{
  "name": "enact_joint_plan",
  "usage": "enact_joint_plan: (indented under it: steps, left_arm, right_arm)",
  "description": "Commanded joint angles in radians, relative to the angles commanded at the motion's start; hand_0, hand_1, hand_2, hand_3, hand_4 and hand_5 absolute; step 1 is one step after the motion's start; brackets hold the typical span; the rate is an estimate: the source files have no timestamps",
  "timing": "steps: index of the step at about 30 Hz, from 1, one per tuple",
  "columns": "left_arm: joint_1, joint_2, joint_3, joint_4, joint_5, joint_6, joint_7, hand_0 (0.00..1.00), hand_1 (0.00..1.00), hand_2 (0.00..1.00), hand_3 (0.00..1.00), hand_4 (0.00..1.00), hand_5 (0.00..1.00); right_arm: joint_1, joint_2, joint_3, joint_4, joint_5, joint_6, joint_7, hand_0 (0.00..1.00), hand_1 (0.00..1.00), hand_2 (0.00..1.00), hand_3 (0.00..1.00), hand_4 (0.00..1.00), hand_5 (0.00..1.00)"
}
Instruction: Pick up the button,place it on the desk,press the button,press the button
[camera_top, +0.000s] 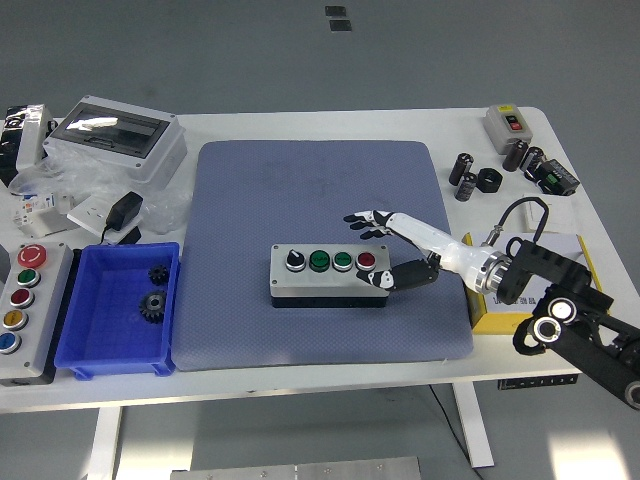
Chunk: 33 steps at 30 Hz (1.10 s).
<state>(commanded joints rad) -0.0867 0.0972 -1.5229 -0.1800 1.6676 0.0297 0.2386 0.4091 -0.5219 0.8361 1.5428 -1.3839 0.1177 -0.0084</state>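
Observation:
A grey button box (305, 281) with a black knob, two green buttons and a red button (366, 261) lies flat on the blue-grey mat (300, 190), right of its middle. My right hand (375, 248) comes in from the right. Its fingers (363, 220) are spread and lifted just above the box's right end. Its thumb (392, 279) sits at the box's right side. It holds nothing. My left arm is out of view.
A blue bin (100, 345) with two gears stands left of the mat, with a second button box (25, 310) beside it. A grey enclosure (115, 135) sits at the back left. Capacitors (465, 180), a small switch box (508, 122) and a yellow-white box (585, 275) are on the right.

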Motion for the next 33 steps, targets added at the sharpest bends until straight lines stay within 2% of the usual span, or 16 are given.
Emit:
enact_joint_plan:
  steps: [5,7,8,11,13,16,17,20,23,24,26,29,30,33]
  left_arm:
    - [-0.003,-0.002,0.005,0.000,-0.004,-0.002,-0.001,0.625,0.530,0.525,0.590,0.615,0.181]
    - [-0.003,-0.003,0.006,0.000,-0.006,-0.002,-0.002,0.625,0.527,0.524,0.588,0.613,0.179]
    - [-0.003,-0.003,0.006,0.000,-0.007,-0.002,-0.002,0.625,0.527,0.524,0.588,0.613,0.179]
    - [0.001,-0.004,0.004,0.000,-0.008,-0.001,0.001,0.624,0.526,0.523,0.587,0.612,0.179]
    - [0.003,-0.004,-0.001,0.000,-0.004,-0.001,0.004,0.624,0.526,0.523,0.587,0.612,0.179]
    - [0.005,-0.005,-0.005,0.000,-0.001,0.000,0.007,0.624,0.526,0.523,0.587,0.612,0.179]
    - [0.005,-0.006,-0.004,0.000,-0.003,0.000,0.006,0.624,0.523,0.522,0.587,0.611,0.178]
    - [0.005,-0.007,-0.004,0.000,-0.003,0.000,0.005,0.624,0.523,0.522,0.587,0.611,0.178]
    - [0.005,-0.006,-0.005,0.000,-0.003,0.000,0.005,0.624,0.523,0.522,0.587,0.611,0.178]
    - [0.005,-0.006,-0.006,0.000,-0.002,0.000,0.006,0.624,0.519,0.522,0.587,0.611,0.177]
    - [0.005,-0.005,-0.007,0.000,-0.001,0.000,0.008,0.624,0.519,0.522,0.587,0.611,0.177]
    - [0.004,-0.005,-0.006,0.000,-0.001,-0.001,0.008,0.624,0.519,0.522,0.587,0.611,0.177]
    - [0.003,-0.006,-0.006,0.000,-0.001,-0.001,0.008,0.624,0.519,0.522,0.587,0.610,0.176]
    - [0.002,-0.006,-0.005,0.000,-0.001,-0.002,0.008,0.624,0.519,0.522,0.587,0.610,0.176]
  right_arm:
    - [-0.002,-0.023,0.095,0.060,0.015,-0.016,-0.001,0.947,0.900,0.936,0.973,0.821,0.249]
    - [-0.003,-0.036,0.100,0.086,-0.023,-0.052,-0.035,0.947,0.901,0.939,0.974,0.843,0.279]
    - [-0.003,-0.044,0.096,0.100,-0.047,-0.051,-0.059,0.947,0.901,0.939,0.974,0.843,0.279]
    - [0.008,-0.075,0.084,0.164,-0.142,0.036,-0.174,0.948,0.905,0.937,0.977,0.852,0.285]
    - [0.019,-0.081,0.088,0.202,-0.171,0.101,-0.242,0.948,0.905,0.937,0.977,0.852,0.285]
    - [0.032,-0.077,0.120,0.227,-0.128,0.202,-0.332,0.948,0.905,0.937,0.977,0.852,0.285]
    - [0.035,-0.075,0.133,0.231,-0.105,0.234,-0.357,0.821,0.814,0.852,0.967,0.841,0.289]
    - [0.049,-0.072,0.157,0.236,-0.043,0.323,-0.419,0.821,0.814,0.852,0.967,0.841,0.289]
    - [0.071,-0.068,0.145,0.236,-0.006,0.396,-0.448,0.821,0.814,0.852,0.967,0.841,0.289]
    - [0.079,-0.063,0.135,0.234,-0.001,0.414,-0.449,0.085,0.251,0.398,0.865,0.487,0.176]
    - [0.095,-0.049,0.112,0.224,0.000,0.426,-0.446,0.085,0.251,0.398,0.865,0.487,0.176]
    - [0.122,-0.017,0.067,0.193,-0.026,0.399,-0.437,0.085,0.251,0.398,0.865,0.487,0.176]
    - [0.129,-0.008,0.057,0.183,-0.035,0.388,-0.435,0.042,0.167,0.284,0.842,0.315,0.092]
    - [0.148,0.019,0.037,0.156,-0.057,0.363,-0.431,0.042,0.167,0.284,0.842,0.315,0.092]
